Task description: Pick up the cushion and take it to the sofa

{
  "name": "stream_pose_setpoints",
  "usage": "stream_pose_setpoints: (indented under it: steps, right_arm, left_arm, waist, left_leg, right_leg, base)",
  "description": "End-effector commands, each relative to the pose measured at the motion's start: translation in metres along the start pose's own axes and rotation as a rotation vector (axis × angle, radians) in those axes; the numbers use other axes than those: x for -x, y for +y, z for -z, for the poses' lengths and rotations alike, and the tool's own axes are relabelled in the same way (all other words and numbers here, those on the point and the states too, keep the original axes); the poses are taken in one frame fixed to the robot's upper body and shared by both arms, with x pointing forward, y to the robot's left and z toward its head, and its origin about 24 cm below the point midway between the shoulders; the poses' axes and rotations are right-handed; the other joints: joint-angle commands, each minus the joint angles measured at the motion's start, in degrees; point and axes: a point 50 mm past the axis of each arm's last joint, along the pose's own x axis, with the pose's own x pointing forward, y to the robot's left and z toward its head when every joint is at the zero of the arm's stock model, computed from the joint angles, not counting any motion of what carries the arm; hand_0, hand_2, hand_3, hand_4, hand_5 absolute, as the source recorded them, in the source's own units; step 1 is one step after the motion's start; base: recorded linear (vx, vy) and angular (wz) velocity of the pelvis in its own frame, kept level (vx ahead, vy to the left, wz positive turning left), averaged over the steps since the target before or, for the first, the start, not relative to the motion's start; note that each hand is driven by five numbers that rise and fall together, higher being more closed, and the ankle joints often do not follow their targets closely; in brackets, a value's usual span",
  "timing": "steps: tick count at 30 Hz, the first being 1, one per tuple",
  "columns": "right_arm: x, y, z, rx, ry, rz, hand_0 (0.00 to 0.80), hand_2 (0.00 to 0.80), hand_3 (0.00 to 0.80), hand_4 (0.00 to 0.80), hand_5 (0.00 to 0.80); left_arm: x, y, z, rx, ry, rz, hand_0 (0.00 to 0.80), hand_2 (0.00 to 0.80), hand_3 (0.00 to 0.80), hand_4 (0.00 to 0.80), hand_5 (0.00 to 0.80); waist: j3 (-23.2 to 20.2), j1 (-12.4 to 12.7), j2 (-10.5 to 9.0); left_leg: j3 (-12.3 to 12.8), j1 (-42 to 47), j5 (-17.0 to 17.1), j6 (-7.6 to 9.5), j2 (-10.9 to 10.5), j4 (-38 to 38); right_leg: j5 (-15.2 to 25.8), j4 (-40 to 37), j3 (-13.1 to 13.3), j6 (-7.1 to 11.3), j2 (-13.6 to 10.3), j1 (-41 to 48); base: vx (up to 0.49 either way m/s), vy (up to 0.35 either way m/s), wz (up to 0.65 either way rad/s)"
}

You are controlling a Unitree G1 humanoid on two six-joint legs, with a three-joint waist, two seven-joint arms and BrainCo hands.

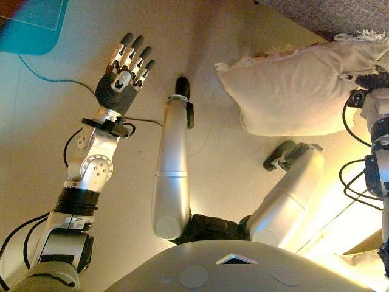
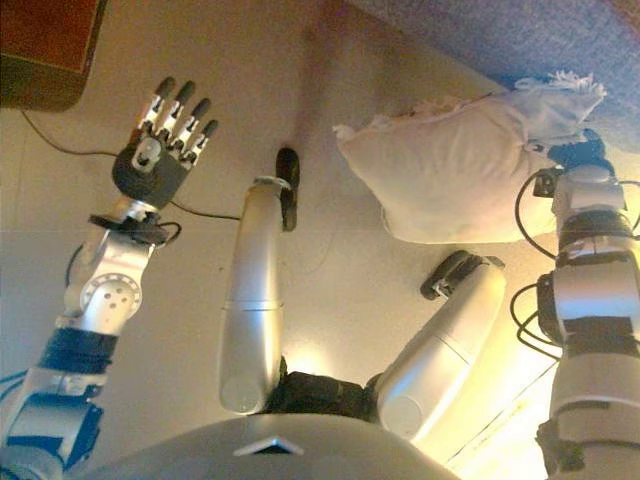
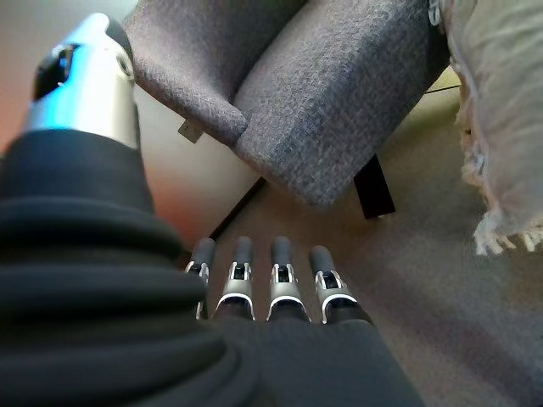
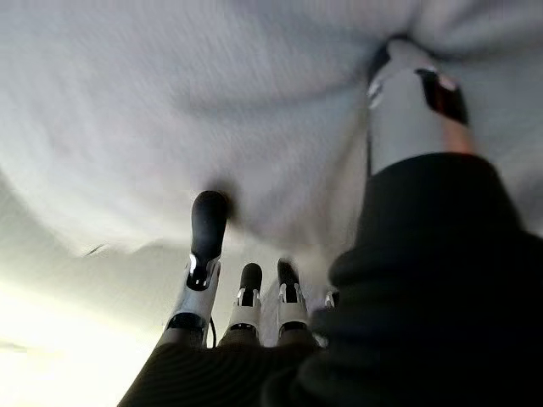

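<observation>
The cream cushion (image 1: 298, 91) with a fringed edge is at the right, close to the grey sofa (image 1: 328, 15) at the top right. My right hand (image 2: 578, 158) is at the cushion's right edge. In the right wrist view its fingers (image 4: 206, 229) and thumb touch the cushion's cloth (image 4: 212, 102). My left hand (image 1: 124, 70) is raised at the left, open and empty, well apart from the cushion. The left wrist view shows its straight fingers (image 3: 271, 280), the sofa (image 3: 339, 93) beyond them and the cushion's fringe (image 3: 501, 110).
A teal object (image 1: 30, 27) lies on the floor at the far left. A thin cable (image 1: 48, 76) runs across the floor near my left hand. The sofa has a dark leg (image 3: 373, 186).
</observation>
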Motion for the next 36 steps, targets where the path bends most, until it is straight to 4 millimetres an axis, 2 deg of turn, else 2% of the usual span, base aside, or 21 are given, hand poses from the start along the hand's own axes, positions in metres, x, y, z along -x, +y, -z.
stream_pose_setpoints:
  steps: [1, 11, 18, 22, 26, 30, 32, 36]
  right_arm:
    - [0.002, 0.007, -0.011, 0.103, -0.085, -0.158, 0.8, 0.8, 0.8, 0.8, 0.8]
    - [0.002, 0.026, -0.003, 0.082, -0.055, -0.216, 0.8, 0.8, 0.8, 0.8, 0.8]
    - [0.0, 0.015, 0.011, 0.019, 0.055, -0.113, 0.8, 0.8, 0.8, 0.8, 0.8]
    - [0.0, 0.01, 0.016, -0.018, 0.06, -0.082, 0.8, 0.8, 0.8, 0.8, 0.8]
    - [0.0, 0.01, 0.012, -0.058, 0.005, -0.046, 0.8, 0.8, 0.8, 0.8, 0.8]
    - [0.003, 0.013, -0.003, -0.111, -0.136, 0.026, 0.8, 0.8, 0.8, 0.8, 0.8]
    - [0.007, 0.019, -0.015, -0.131, -0.219, 0.068, 0.8, 0.8, 0.8, 0.8, 0.8]
    - [0.019, 0.031, -0.025, -0.14, -0.344, 0.101, 0.8, 0.8, 0.8, 0.8, 0.8]
  left_arm:
    - [0.001, -0.006, -0.008, 0.016, -0.048, 0.047, 0.0, 0.0, 0.0, 0.0, 0.0]
    - [0.005, -0.002, -0.009, 0.04, -0.051, 0.062, 0.0, 0.0, 0.0, 0.0, 0.0]
    - [0.004, -0.005, -0.009, 0.042, -0.052, 0.076, 0.0, 0.0, 0.0, 0.0, 0.0]
    - [0.004, -0.006, -0.009, 0.04, -0.057, 0.08, 0.0, 0.0, 0.0, 0.0, 0.0]
    - [0.002, -0.009, -0.01, 0.034, -0.064, 0.081, 0.0, 0.0, 0.0, 0.0, 0.0]
    - [0.001, -0.008, -0.011, 0.029, -0.077, 0.064, 0.0, 0.0, 0.0, 0.0, 0.0]
    - [0.001, -0.008, -0.011, 0.017, -0.087, 0.052, 0.0, 0.0, 0.0, 0.0, 0.0]
    - [0.0, -0.01, -0.011, -0.023, -0.103, 0.032, 0.0, 0.0, 0.0, 0.0, 0.0]
  waist:
    - [-3.6, 1.4, 2.28]
    - [-3.5, 1.8, 2.49]
    - [-3.5, 1.9, 2.76]
    - [-3.5, 1.9, 2.58]
    - [-3.7, 1.9, 1.77]
    - [-4.2, 1.5, 0.35]
    - [-4.6, 1.1, -0.78]
    - [-5.1, 0.1, -2.52]
  left_leg:
    - [2.5, 0.9, -10.0, 1.1, 0.3, 6.4]
    - [2.6, 0.6, -9.7, 0.84, -0.5, 6.6]
    - [2.8, 0.7, -10.0, 1.03, -0.8, 6.9]
    - [2.9, 1.0, -10.4, 1.22, -0.9, 7.1]
    - [2.8, 2.9, -10.5, 1.4, -0.7, 5.3]
    - [2.8, 6.0, -9.7, 1.52, 0.2, 1.2]
    - [2.8, 9.0, -8.9, 1.36, 1.2, -2.5]
    - [3.2, 14.3, -7.3, 1.07, 2.4, -8.8]
  right_leg:
    - [10.9, -2.6, 0.6, -6.55, 3.5, -8.1]
    - [10.8, -2.7, 0.6, -6.82, 3.6, -8.0]
    - [11.4, -3.1, 0.6, -6.85, 3.4, -7.7]
    - [11.9, -3.7, 0.4, -6.76, 3.3, -7.3]
    - [13.0, -5.7, -0.5, -6.32, 3.4, -5.8]
    - [15.5, -10.4, -2.2, -5.63, 3.6, -2.4]
    - [17.3, -14.9, -3.6, -5.05, 3.9, 1.3]
    - [20.8, -23.1, -5.4, -4.25, 4.4, 7.7]
  base:
    - [-0.004, -0.001, 0.08]
    - [-0.003, 0.003, 0.03]
    - [-0.006, 0.017, 0.04]
    - [-0.003, 0.004, 0.01]
    - [0.0, 0.0, 0.0]
    - [-0.014, -0.007, 0.02]
    - [-0.004, -0.006, -0.03]
    - [0.001, -0.013, -0.11]
